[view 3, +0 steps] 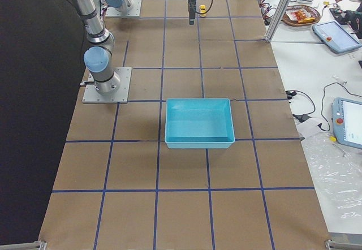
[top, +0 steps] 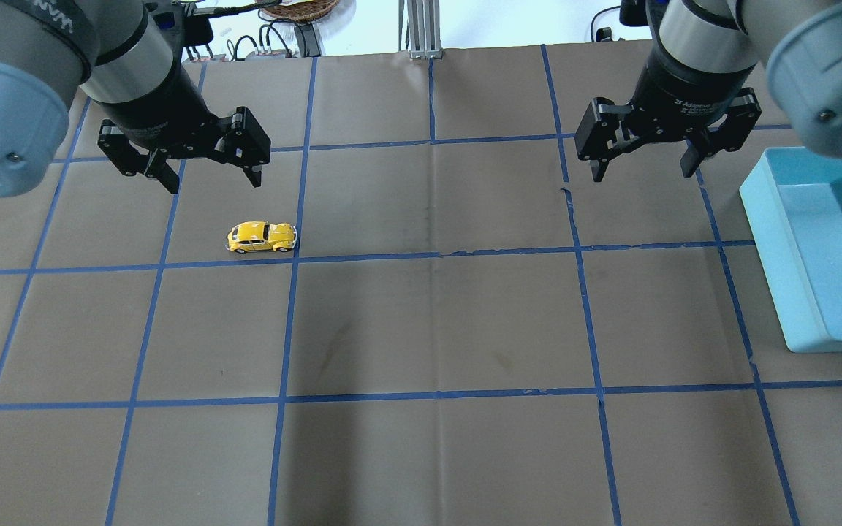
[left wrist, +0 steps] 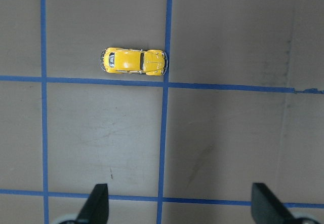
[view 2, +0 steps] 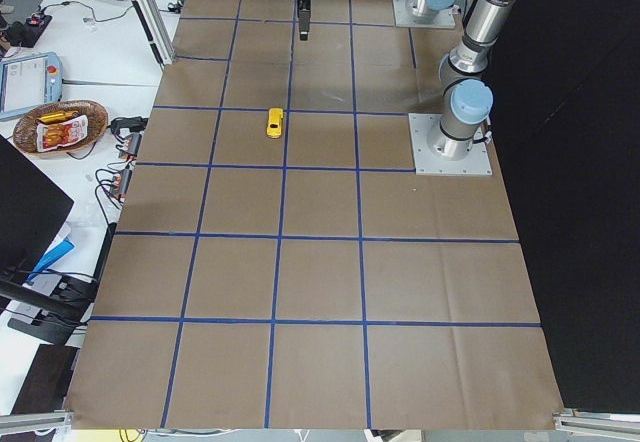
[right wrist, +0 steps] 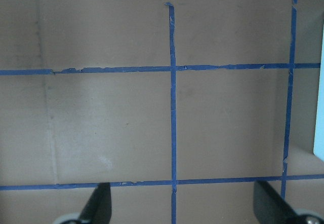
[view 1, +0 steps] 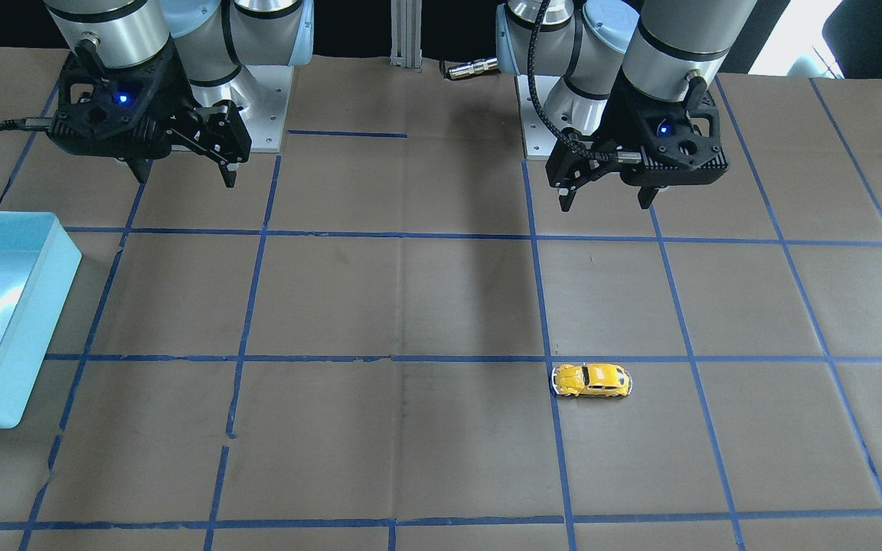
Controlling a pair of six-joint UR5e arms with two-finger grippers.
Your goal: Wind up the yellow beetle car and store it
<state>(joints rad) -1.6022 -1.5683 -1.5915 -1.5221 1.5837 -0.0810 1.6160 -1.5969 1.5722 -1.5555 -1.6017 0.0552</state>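
**Left arm to close on a small, slippery car**

The yellow beetle car (top: 261,237) stands on its wheels on the desk (top: 435,321), on the robot's left half. One end touches a crossing of the blue tape lines (top: 362,256). The left fingers (top: 251,150) hang spread wide above the desk, a little beyond the car, and hold nothing. The right fingers (top: 596,146) are equally wide and empty, near the pale blue bin (top: 764,241), which is well apart from the car.

The step in hand looks like the reach. In the left wrist view the car's length runs the same way as the gap between the fingers, so closing now would pinch the bumpers. A quarter turn of the wrist would likely serve better, taking the flatter door sides. Centre over the roof before descending, and keep the wheels on the paper (winding probably means dragging it backwards under light pressure).

The shell is glossy, rounded paint that offers little purchase, and the wheels are small and black. The desk is covered in matte brown paper, creased at the folds, and its tape is torn in places. The bin is smooth, with a reflective floor.
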